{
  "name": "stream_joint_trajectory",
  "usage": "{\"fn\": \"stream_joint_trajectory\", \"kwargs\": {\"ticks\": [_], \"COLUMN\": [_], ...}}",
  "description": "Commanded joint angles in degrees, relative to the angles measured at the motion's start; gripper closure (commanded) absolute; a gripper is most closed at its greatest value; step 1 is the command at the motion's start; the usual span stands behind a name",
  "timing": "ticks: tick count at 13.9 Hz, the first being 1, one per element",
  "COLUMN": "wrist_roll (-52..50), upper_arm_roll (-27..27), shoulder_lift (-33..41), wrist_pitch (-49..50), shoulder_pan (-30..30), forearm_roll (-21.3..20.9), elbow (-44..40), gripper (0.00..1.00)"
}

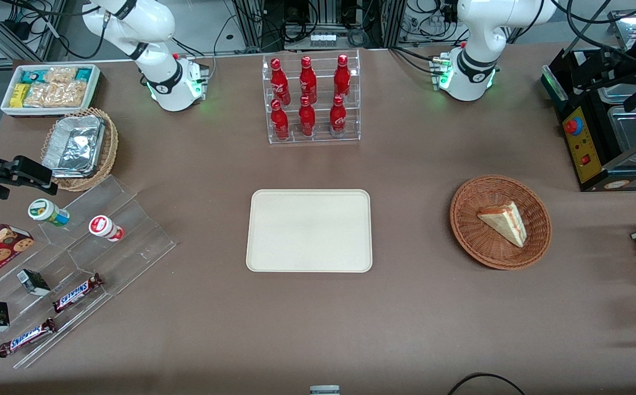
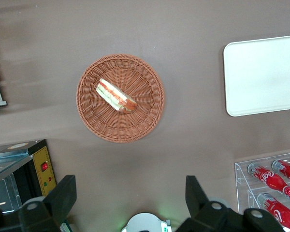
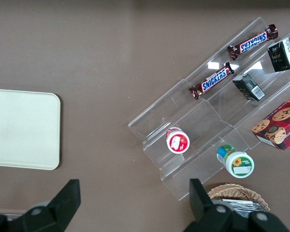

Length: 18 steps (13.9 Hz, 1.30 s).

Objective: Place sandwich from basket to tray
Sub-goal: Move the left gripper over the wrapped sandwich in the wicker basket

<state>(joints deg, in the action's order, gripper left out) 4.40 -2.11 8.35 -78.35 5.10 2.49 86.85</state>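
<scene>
Gripper [image 2: 130,203] high above basket [image 2: 87,113], fingers apart (empty) for coming grasp. Sandwich [image 2: 116,95] on edge in basket; tray [image 2: 261,77] bare, awaiting it.

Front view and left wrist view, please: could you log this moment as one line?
gripper: open, high above table | sandwich: in basket | tray: empty

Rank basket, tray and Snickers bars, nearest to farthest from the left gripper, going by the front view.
1. basket, working arm's end, with the open left gripper hovering above the table near it.
2. tray, mid-table.
3. Snickers bars, parked arm's end.
</scene>
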Motion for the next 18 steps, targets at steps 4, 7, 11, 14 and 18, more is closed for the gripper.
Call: {"fn": "stream_joint_trajectory", "kwargs": {"ticks": [4, 7, 11, 14, 18], "wrist_roll": [-0.09, -11.64, -28.96, -38.75, -39.47], "upper_arm_roll": [-0.27, -0.36, -0.79, -2.54, -6.15], "shoulder_lift": [-2.98, -7.19, -7.12, -7.04, -7.21], "wrist_pitch": [0.48, -1.53, -15.12, -27.35, -46.05], "shoulder_pan": [0.44, 0.35, -0.35, -0.35, -0.35], "forearm_roll": [-3.53, -8.02, -9.36, -8.91, 1.0], "elbow": [-1.5, -0.28, 13.14, 24.65, 38.01], "gripper": [0.0, 0.0, 0.0, 0.0, 0.0]}}
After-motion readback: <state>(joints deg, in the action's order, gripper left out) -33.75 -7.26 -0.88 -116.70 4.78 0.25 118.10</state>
